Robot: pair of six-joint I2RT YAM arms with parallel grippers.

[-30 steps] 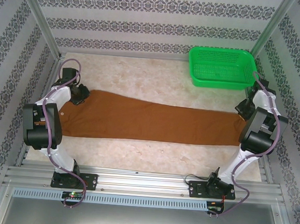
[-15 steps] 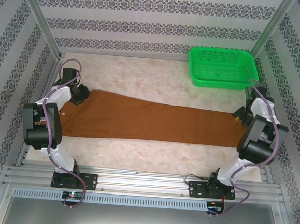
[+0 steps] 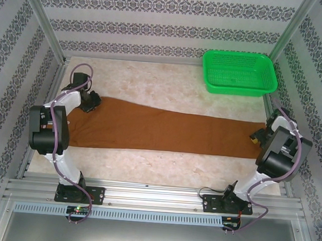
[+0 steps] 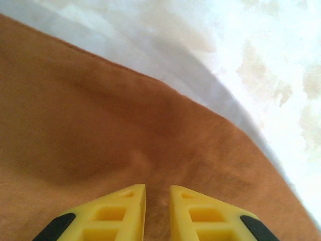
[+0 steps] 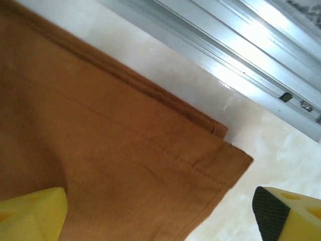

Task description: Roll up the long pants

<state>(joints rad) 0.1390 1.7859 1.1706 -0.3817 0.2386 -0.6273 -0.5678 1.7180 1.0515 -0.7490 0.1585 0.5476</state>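
Spanning the table (image 3: 170, 79) left to right, the long pants (image 3: 160, 130) are laid flat: waist end at the left arm, hem at the right, well apart from the green basket (image 3: 240, 73) in the far-right corner.

Main change is at the right gripper (image 3: 255, 136). It was shut at the hem a second ago; the cloth has now been released and the arm drawn back slightly. In the wrist view the jaws (image 5: 159, 196) are seen wide apart, with the hem corner (image 5: 235, 160) lying flat and untouched.

Left gripper (image 3: 91, 103) has been shifted a little at the far waist corner. Jaws (image 4: 157, 188) are nearly together, with a pucker of cloth running up into the narrow gap, so a pinch on the pants is judged likely.

Straightening is judged finished. No roll has been started yet.
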